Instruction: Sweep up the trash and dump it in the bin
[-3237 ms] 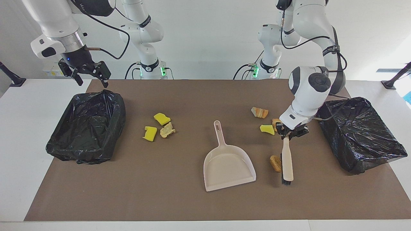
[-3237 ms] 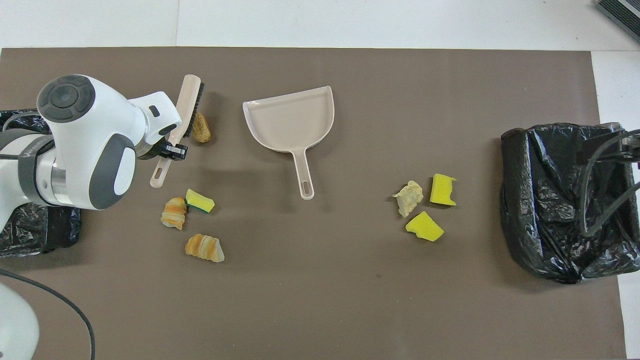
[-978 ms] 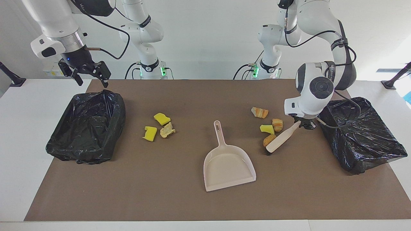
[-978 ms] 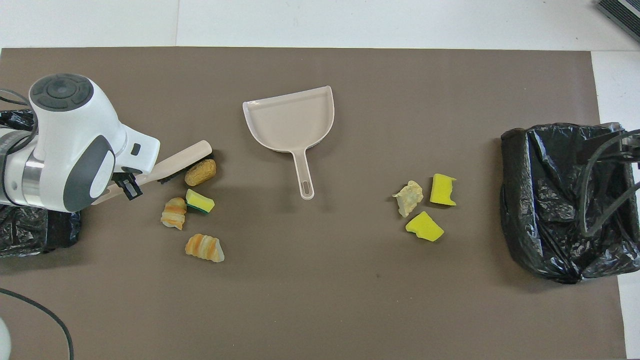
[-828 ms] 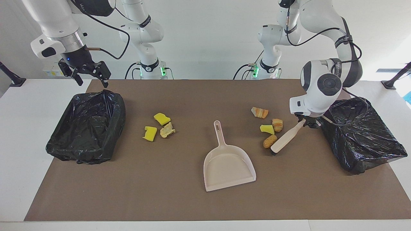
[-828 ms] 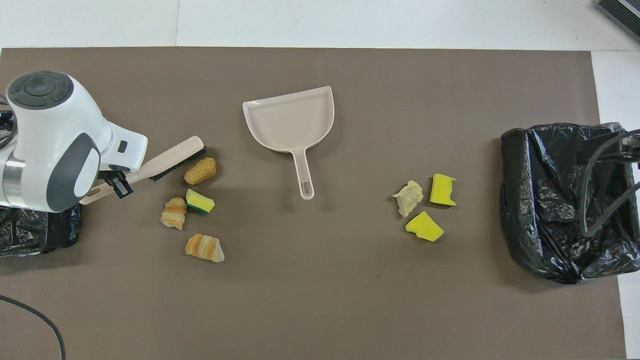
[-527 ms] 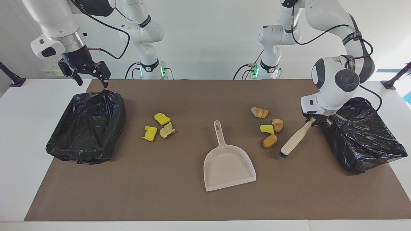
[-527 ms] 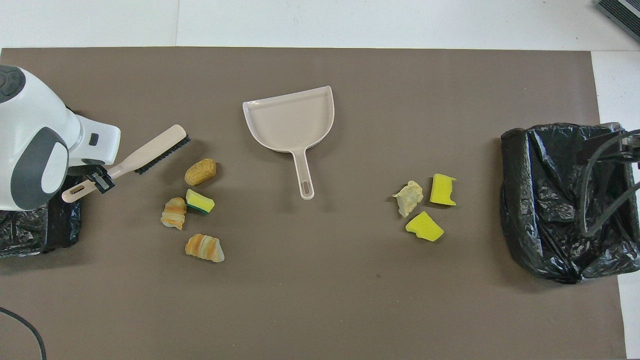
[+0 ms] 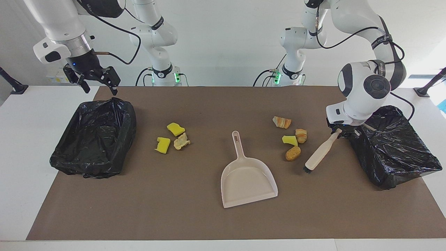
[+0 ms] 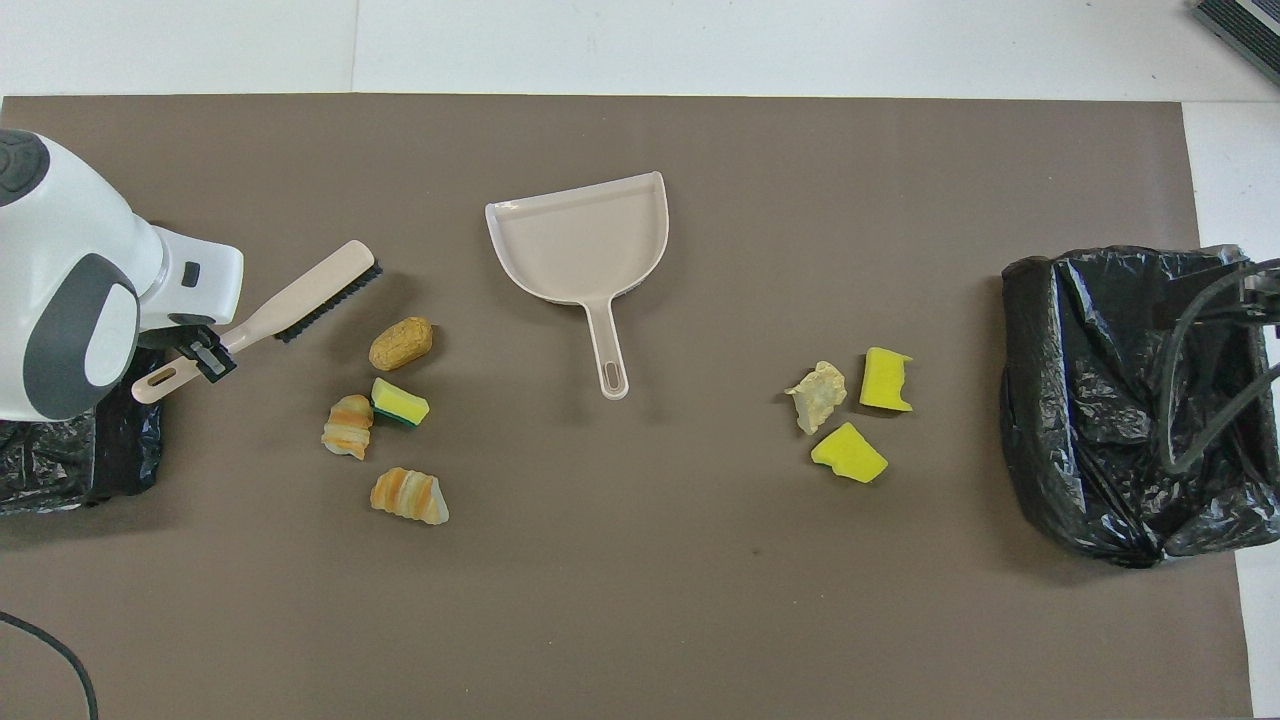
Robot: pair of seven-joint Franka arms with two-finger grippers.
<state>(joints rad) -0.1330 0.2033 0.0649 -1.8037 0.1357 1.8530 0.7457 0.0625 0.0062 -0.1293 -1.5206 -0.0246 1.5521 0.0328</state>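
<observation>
My left gripper (image 9: 339, 132) (image 10: 205, 353) is shut on the handle of the beige brush (image 9: 317, 154) (image 10: 315, 292). The brush slants down to the mat, with its bristles a short way from a brown lump (image 9: 292, 153) (image 10: 401, 343). Close by lie a yellow sponge chunk (image 9: 290, 140) (image 10: 399, 402) and two orange-striped bread lumps (image 9: 301, 135) (image 10: 409, 495). Three more trash scraps (image 9: 175, 137) (image 10: 848, 452) lie toward the right arm's end. The beige dustpan (image 9: 248, 177) (image 10: 585, 240) lies mid-table. My right gripper (image 9: 94, 82) hangs open over a black-bagged bin (image 9: 94, 136) (image 10: 1130, 400).
A second black-bagged bin (image 9: 393, 146) (image 10: 60, 460) stands at the left arm's end, right beside my left gripper. A brown mat (image 9: 209, 216) covers the table, with white table edges around it.
My left gripper has drawn the brush back from the brown lump toward the bin at its end, then nearly stopped. The lump stays where it was pushed. The right arm has not moved.
</observation>
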